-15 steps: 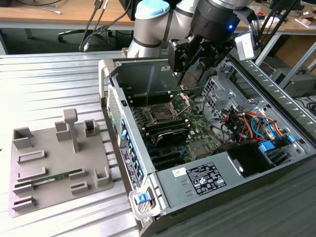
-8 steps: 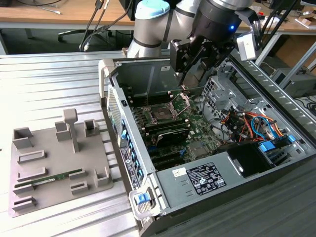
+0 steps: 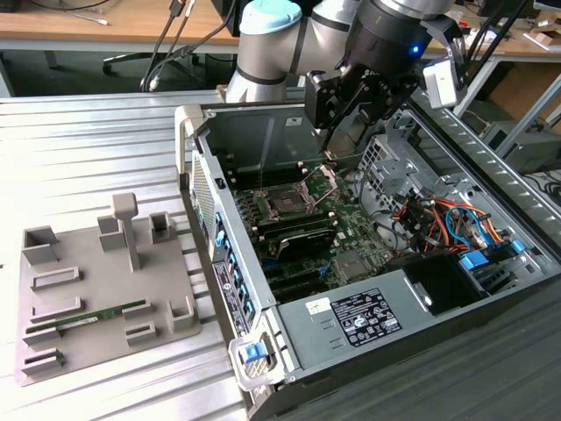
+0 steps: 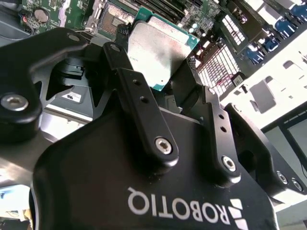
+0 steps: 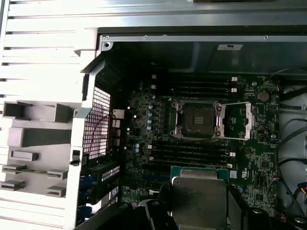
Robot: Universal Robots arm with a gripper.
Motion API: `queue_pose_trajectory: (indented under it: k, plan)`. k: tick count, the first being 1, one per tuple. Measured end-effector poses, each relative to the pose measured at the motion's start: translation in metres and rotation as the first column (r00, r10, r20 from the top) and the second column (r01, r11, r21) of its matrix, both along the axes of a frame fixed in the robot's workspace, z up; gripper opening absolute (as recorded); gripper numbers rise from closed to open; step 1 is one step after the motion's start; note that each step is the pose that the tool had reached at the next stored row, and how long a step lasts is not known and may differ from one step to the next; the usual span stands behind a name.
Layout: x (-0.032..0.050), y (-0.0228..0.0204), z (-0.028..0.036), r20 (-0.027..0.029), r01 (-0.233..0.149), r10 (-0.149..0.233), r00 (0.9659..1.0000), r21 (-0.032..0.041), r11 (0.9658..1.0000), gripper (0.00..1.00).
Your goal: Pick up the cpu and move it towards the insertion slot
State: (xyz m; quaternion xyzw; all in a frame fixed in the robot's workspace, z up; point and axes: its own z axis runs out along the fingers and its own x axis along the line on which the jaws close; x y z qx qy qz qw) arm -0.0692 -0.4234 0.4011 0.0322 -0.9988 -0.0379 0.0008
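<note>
CPU in my grip, carried over the open computer case.

My gripper [image 4: 160,79] is clamped on the cpu [image 4: 160,48], its silvery lid pinched between my fingers [image 4: 144,110] and lifted clear of any surface. The pick-up looks done; the approach remains. The insertion slot [image 5: 196,120] lies open on the motherboard [image 5: 158,158] below and ahead of me, bracket swung aside, still apart from the chip.

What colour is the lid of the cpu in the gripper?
Silvery grey metal, with a thin teal-green edge around it; the cpu shows best in the second wrist view.
</note>
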Motion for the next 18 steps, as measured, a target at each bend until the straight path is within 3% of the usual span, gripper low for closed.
queue_pose_trajectory:
  k: [18]
  plan:
    - [0.0116, 0.0000, -0.0016, 0.0000, 0.000, 0.000, 1.0000, 0.0000, 1.0000, 0.55]
